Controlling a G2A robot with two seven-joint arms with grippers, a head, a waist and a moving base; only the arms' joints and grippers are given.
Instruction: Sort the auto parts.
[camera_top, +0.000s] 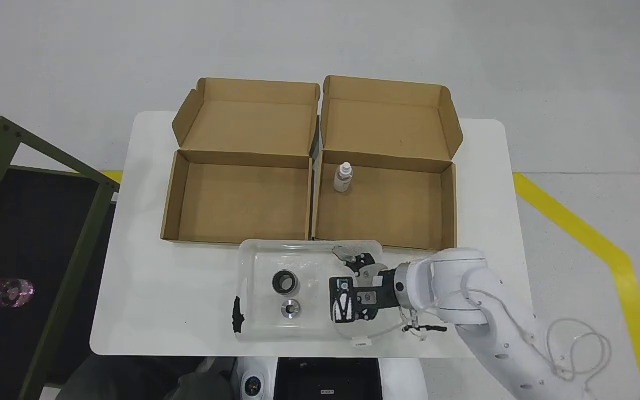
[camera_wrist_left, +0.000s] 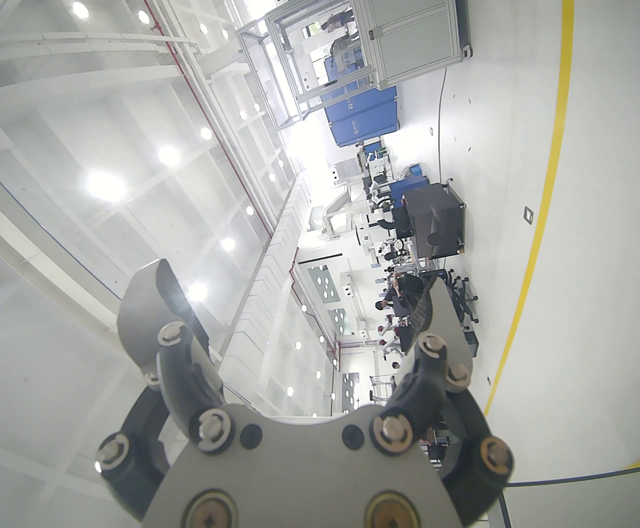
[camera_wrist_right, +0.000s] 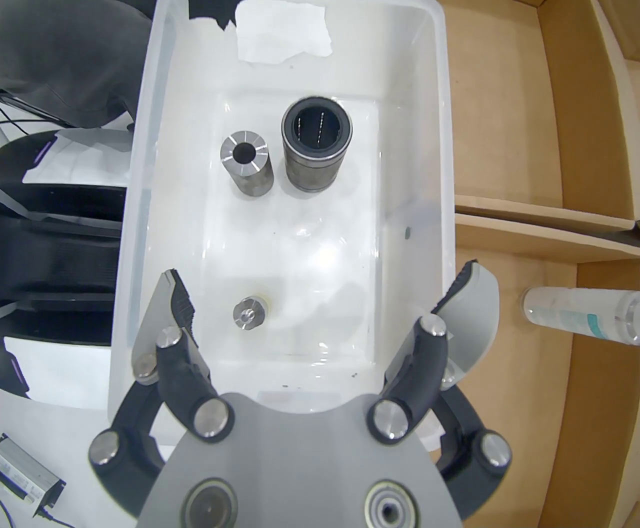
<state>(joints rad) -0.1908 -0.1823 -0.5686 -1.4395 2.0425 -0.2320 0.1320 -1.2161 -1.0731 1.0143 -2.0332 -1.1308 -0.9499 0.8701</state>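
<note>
Three cylinders (camera_wrist_right: 316, 145) upright in tub (camera_wrist_right: 444, 150)

Glossy translucent plastic bin (camera_wrist_right: 446, 125). Shiny brushed-steel sleeve (camera_wrist_right: 246, 162) & stud (camera_wrist_right: 248, 315); darker, duller metal bearing (camera_wrist_right: 316, 145) w/ black liner. Matt brown cardboard boxes (camera_top: 240, 200). Clear plastic bottle (camera_wrist_right: 580, 316). Right claw (camera_wrist_right: 321, 277): satin metal, ribbed black rubber pads (camera_wrist_right: 181, 300).
</note>
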